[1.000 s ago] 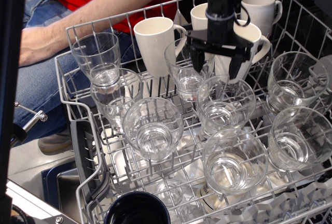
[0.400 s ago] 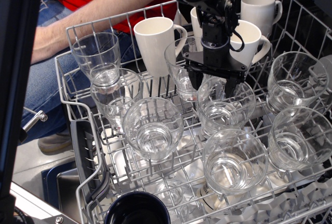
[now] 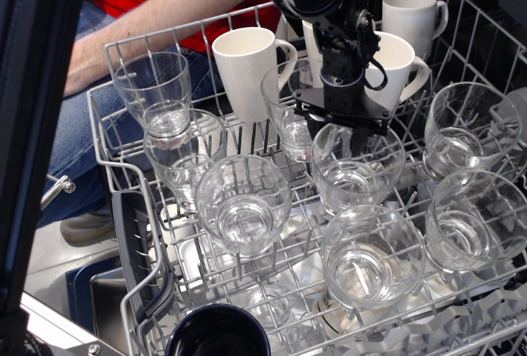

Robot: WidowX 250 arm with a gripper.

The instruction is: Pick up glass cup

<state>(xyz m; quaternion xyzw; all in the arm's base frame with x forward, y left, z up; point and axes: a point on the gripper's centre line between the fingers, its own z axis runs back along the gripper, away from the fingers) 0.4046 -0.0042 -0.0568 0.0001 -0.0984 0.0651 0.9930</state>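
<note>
Our claw (image 3: 335, 139) hangs with its jaws spread wide over the far rim of the glass cup (image 3: 356, 170), one finger outside the rim on the left and the other dipping inside. The cup stands in the middle of the wire dish rack (image 3: 123, 199), among similar tumblers. White mugs (image 3: 247, 72) line the back row, and a person's arm (image 3: 156, 30) rests behind the rack.

Wire rack (image 3: 123, 166) holding glassware in rows: mugs (image 3: 244, 67) along the far side, tall glasses (image 3: 155, 92) at the left, tumblers across the middle and near rows. The gripper (image 3: 339, 129) hangs over the far rim of the glass cup (image 3: 356, 166) at centre. A person's arm (image 3: 165, 26) lies beyond the rack's far-left edge.
</note>
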